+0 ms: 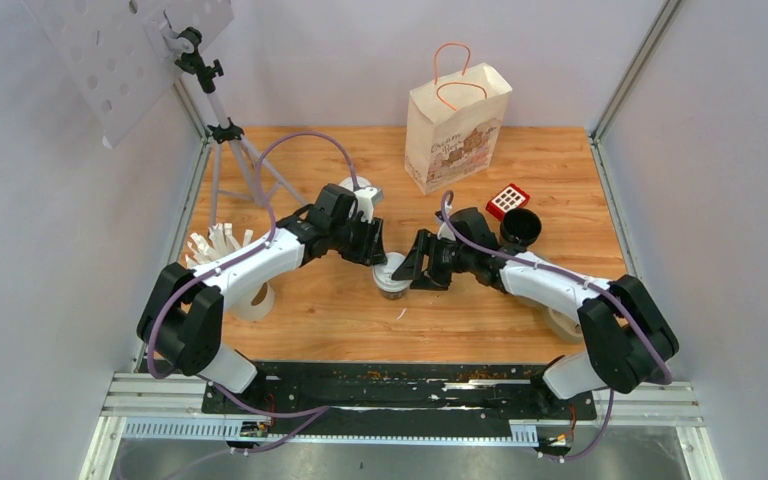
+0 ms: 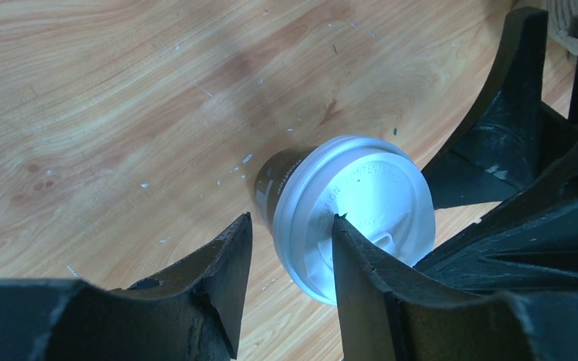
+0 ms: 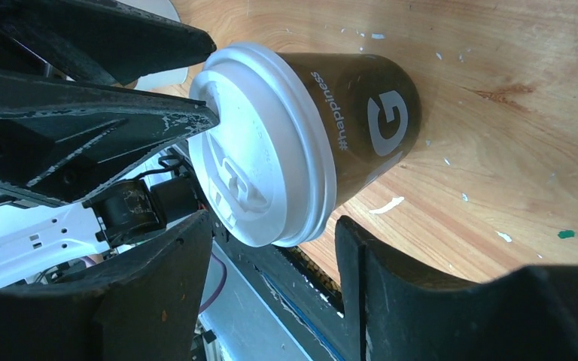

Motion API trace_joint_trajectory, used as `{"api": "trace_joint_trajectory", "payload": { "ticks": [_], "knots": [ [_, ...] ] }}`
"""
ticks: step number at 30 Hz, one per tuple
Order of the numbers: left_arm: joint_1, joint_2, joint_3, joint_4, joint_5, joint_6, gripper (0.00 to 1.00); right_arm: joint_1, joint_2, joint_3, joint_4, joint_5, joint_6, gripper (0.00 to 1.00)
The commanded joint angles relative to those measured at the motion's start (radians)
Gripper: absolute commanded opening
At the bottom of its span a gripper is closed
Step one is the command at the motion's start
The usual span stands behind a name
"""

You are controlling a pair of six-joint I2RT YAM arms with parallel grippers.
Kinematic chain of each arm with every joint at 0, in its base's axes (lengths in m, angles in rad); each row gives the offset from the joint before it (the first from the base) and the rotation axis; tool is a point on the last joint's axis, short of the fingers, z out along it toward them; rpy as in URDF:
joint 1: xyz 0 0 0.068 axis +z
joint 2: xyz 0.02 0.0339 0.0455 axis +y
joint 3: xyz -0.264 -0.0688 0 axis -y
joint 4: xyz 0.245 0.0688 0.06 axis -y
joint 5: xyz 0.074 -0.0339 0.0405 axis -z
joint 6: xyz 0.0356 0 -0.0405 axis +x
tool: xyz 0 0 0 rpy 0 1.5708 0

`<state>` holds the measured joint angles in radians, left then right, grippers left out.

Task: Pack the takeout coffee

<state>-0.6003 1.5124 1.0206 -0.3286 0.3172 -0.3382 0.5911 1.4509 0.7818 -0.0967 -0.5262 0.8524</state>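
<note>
The cup [image 1: 392, 278] stands upright at the middle of the counter [image 1: 340, 320], axis vertical, lid [image 2: 361, 203] up. Its sides are dark brown with white "#happiness" print. The left fingers [image 2: 226, 271], half parted, meet the lid rim. The right fingers [image 3: 177, 278], parted, flank it ungripped.

Our left arm [image 1: 250, 262] and right arm [image 1: 550, 280] both reach inward, elbows bent, and meet near the middle of the table [image 1: 330, 310]. Our left gripper [image 1: 378, 256] and right gripper [image 1: 416, 270] face each other, close together, jaws apart.
</note>
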Motion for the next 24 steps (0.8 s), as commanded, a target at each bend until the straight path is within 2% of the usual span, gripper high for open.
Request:
{"api": "trace_joint_trajectory", "payload": {
  "ticks": [1,11,24],
  "knots": [
    [0.003,0.0,-0.028,0.033,0.0,0.005,0.5,0.012,0.012,-0.012,0.054,-0.012,0.009,0.6],
    [0.002,0.005,-0.045,0.038,-0.004,0.005,0.49,0.015,0.042,-0.035,0.065,0.001,-0.012,0.47],
    [0.002,0.048,-0.051,0.027,-0.029,0.026,0.48,0.014,0.049,-0.107,0.087,0.022,-0.065,0.41]
  ]
}}
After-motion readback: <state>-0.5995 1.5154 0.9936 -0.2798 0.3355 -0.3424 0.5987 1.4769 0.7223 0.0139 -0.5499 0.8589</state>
